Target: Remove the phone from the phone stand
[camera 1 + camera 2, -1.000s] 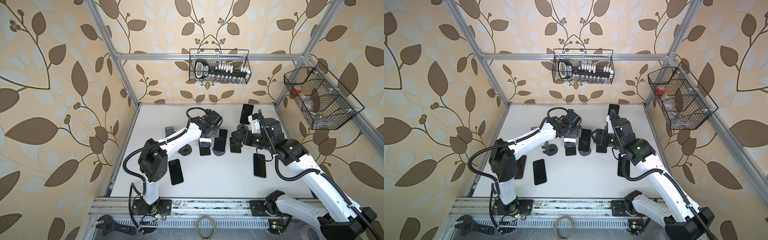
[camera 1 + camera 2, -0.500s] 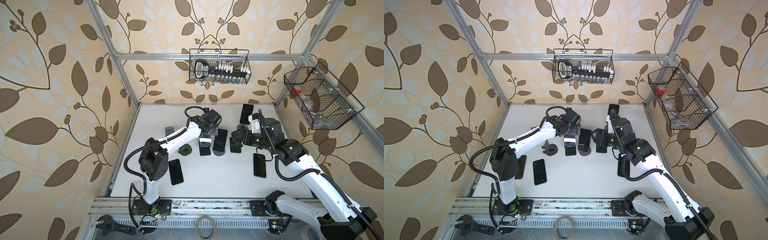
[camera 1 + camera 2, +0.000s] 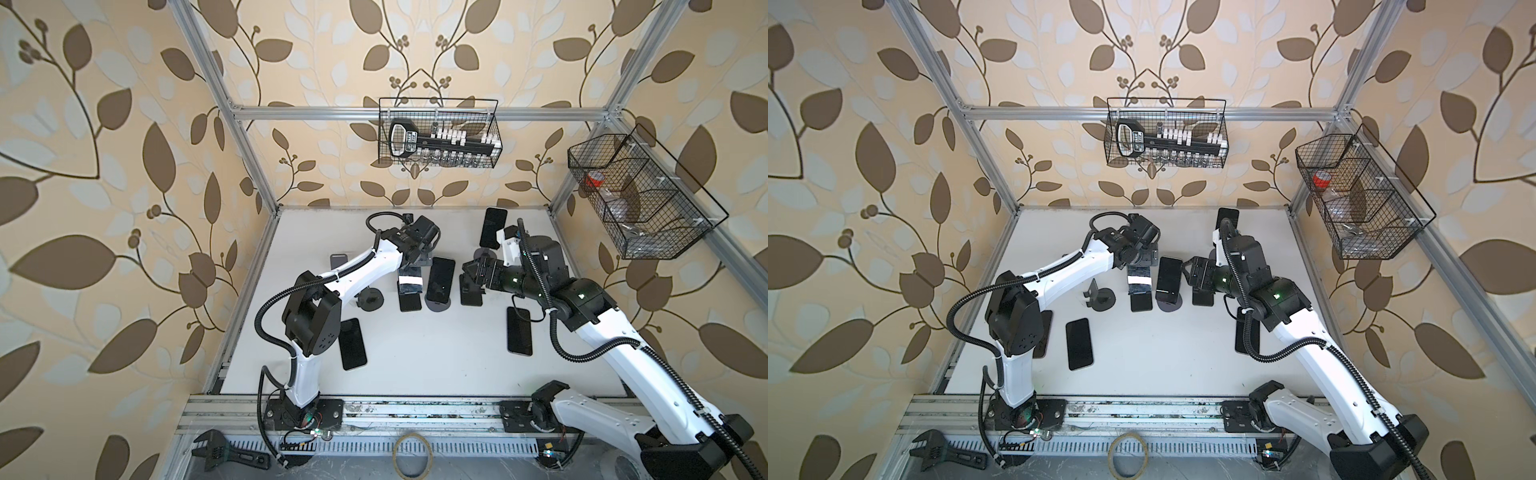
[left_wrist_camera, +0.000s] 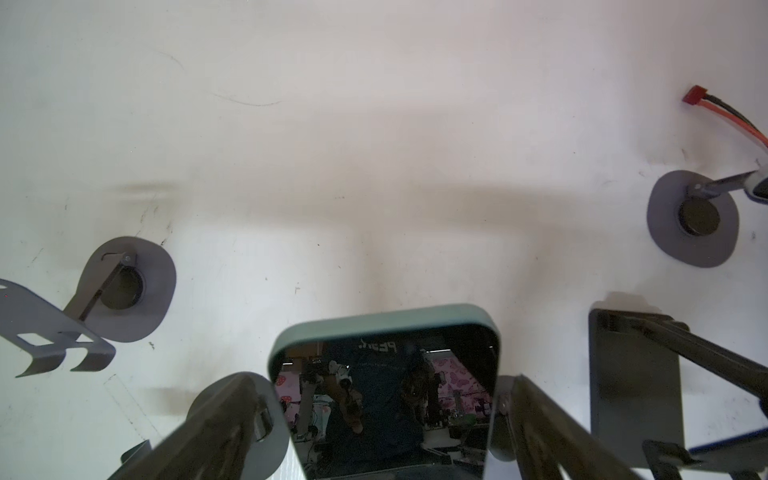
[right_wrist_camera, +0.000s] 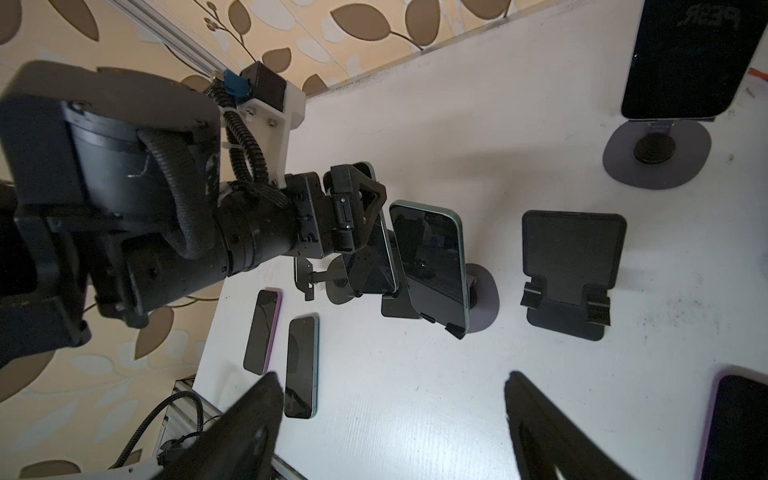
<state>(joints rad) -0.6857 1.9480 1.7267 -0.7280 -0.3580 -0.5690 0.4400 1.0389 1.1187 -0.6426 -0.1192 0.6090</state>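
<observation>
A phone (image 4: 384, 399) in a grey-green case leans on a black phone stand (image 3: 410, 302) mid-table; its screen catches a bright glare in both top views (image 3: 1139, 279). My left gripper (image 4: 382, 380) comes down over its upper end, open, one finger close to each long edge. A thin gap shows beside one finger (image 4: 528, 411). My right gripper (image 5: 390, 378) is open with nothing between its fingers. In a top view, the right gripper (image 3: 471, 270) hovers over an empty black stand (image 3: 471, 294).
A second phone (image 3: 440, 279) leans on a round-base stand right beside the first. Another phone (image 3: 493, 226) stands at the back. An empty round-base stand (image 3: 370, 298) is to the left. Phones lie flat at the front (image 3: 353, 344) (image 3: 519, 331). Wire baskets (image 3: 438, 133) hang on the walls.
My left gripper's jaws have drawn closer together about the phone, and its wrist has shifted very slightly. The right arm has not moved.
</observation>
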